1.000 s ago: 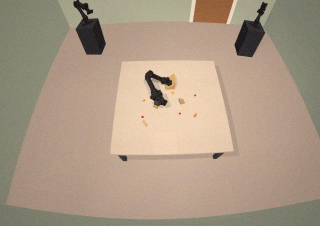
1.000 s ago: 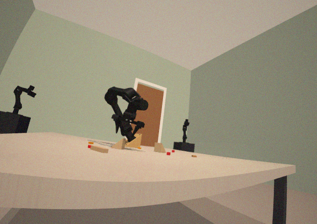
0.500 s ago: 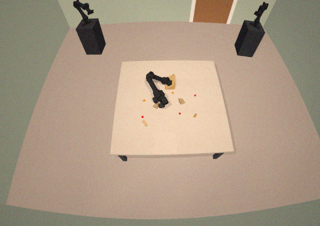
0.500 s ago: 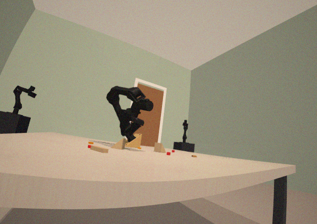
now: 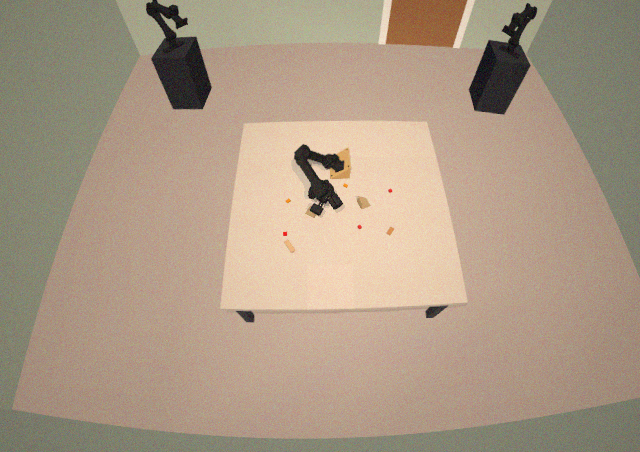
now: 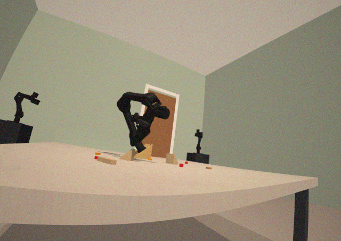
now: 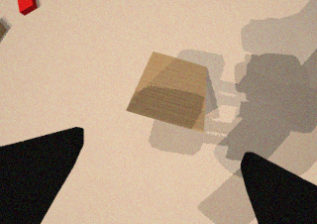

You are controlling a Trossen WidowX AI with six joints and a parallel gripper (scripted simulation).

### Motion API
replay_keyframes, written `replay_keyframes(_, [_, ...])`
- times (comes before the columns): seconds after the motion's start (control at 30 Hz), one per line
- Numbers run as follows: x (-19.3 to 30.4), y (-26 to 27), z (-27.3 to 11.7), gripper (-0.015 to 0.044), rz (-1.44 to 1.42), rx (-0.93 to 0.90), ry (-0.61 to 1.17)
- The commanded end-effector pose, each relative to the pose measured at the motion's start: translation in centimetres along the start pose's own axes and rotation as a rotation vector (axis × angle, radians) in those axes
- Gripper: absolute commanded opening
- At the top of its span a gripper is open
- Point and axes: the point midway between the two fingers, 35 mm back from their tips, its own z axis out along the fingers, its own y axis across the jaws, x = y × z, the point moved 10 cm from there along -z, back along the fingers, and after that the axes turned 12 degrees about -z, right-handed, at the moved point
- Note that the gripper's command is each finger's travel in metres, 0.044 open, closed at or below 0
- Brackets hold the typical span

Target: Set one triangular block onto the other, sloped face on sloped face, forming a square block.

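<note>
One triangular block (image 5: 310,213) (image 6: 128,155) (image 7: 170,92) rests on the table, partly hidden by the gripper in the top view. The wrist view shows it beyond the fingertips, with a shadow across it. The other triangular block (image 5: 363,202) (image 6: 171,159) stands apart on the table, to the right of the gripper in the top view. My gripper (image 5: 326,206) (image 7: 165,149) is open and empty, its fingers wide apart above the table and short of the first block in the wrist view. In the exterior view the arm overlaps the fingers, so they are hard to make out.
A light plank (image 5: 289,246) (image 6: 106,160) lies near a red cube (image 5: 284,233) (image 7: 27,4). A small brown block (image 5: 390,230) (image 6: 208,168) lies to the right. Several small red and orange pieces are scattered around. The arm's black base (image 5: 345,172) stands behind the blocks.
</note>
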Motion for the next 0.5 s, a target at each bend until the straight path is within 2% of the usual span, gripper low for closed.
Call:
replay_keyframes(0.0, [0.1, 0.1, -0.2, 0.044, 0.046, -0.011, -0.007])
replay_keyframes(0.47, [0.2, 0.4, 1.5, 0.044, 0.056, 0.006, -0.015])
